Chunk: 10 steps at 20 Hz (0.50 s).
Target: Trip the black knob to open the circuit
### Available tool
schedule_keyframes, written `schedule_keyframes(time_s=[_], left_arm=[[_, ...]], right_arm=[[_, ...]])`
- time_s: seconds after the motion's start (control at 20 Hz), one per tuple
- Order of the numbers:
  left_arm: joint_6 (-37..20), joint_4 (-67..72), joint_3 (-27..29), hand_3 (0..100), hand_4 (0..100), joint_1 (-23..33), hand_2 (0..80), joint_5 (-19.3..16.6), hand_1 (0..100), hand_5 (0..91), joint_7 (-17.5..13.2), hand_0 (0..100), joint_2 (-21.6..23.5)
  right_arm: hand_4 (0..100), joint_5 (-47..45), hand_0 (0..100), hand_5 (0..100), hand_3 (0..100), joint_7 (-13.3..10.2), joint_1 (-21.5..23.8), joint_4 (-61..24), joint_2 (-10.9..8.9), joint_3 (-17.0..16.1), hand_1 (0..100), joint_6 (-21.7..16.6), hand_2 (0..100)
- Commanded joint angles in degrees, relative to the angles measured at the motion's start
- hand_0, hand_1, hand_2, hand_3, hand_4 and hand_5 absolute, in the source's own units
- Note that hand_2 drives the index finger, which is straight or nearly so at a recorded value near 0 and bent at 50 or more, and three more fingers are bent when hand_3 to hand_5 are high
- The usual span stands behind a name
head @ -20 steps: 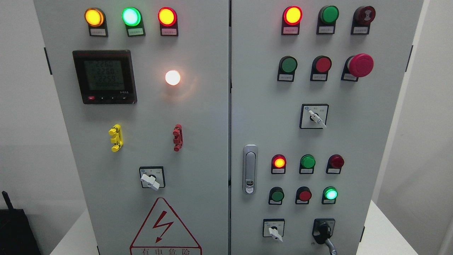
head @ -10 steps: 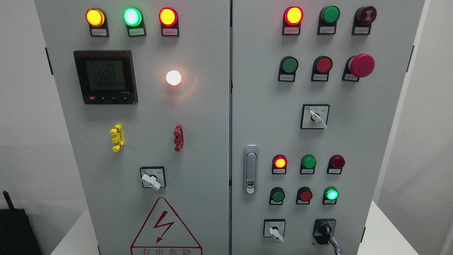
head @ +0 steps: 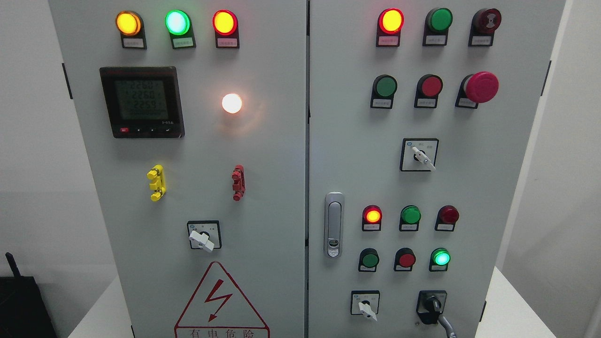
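Observation:
The black knob sits on a black square plate at the lower right of the right cabinet door, below the lit green lamp. Its handle points down and a little to the left. A thin grey strip runs from just under the knob down to the bottom edge; I cannot tell what it is. That strip aside, no arm or hand of mine shows anywhere in the head view.
A white selector switch sits left of the knob, with the chrome door latch higher up. The red mushroom button juts out at the upper right. The cabinet stands on a white table. A black case is at the lower left.
The whole cabinet has drifted a few pixels to the right in the picture. The grey strip under the knob has shifted slightly right and down.

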Motion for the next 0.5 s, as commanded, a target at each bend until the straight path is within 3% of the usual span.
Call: schedule_keyframes(time_s=[0.0,0.45], left_arm=[[0.1,0.1,0.1,0,0,0.0,0.0,0.1,39,0.0,0.0,12,-0.1],[0.1,0.1,0.1,0,0,-0.1,0.0,0.1,39,0.0,0.0,12,0.0]], right_arm=[[100,0.0,100,90,100,0.5,-0.3,-1.6,-0.33,-0.6,100,-0.8,0],[98,-0.2,100,87,100,0.5,1.5,-3.0,-0.33,-0.6,100,-1.9,0]])
